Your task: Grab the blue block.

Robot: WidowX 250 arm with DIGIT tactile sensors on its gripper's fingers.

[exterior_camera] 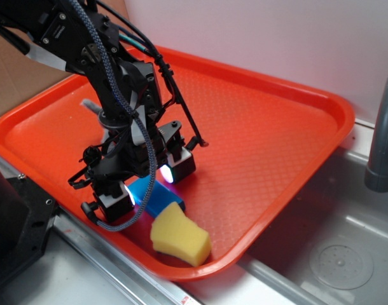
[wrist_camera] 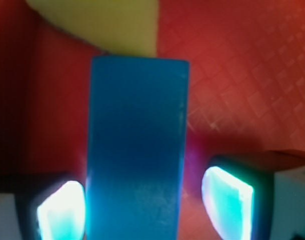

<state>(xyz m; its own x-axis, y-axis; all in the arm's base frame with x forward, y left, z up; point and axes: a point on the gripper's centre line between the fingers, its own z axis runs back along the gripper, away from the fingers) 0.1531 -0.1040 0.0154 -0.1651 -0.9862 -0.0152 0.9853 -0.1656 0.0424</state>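
Between the two glowing pads of the tool (wrist_camera: pixel 145 207) sits the blue block (wrist_camera: pixel 137 150), and the jaws are apart: the left pad (wrist_camera: pixel 60 210) looks pressed right up to the block's side, while the right pad (wrist_camera: pixel 227 200) stands off with a strip of red tray showing in the gap. So it straddles the block, not yet clamped.

Here's the worry: that lopsided gap. If the jaws close from this offset, my guess is the near pad shoves the block sideways before the far one arrives, and a smooth block could twist or squirt out forward.

And forward is crowded! Just beyond the tool's tips, the yellow sponge (wrist_camera: pixel 100 25) butts against the block's far end. From the exterior view the sponge (exterior_camera: pixel 180 240) lies near the orange tray's (exterior_camera: pixel 264 114) front rim, so a nudged block may push it along, or the soft sponge may drag on the block during a lift.
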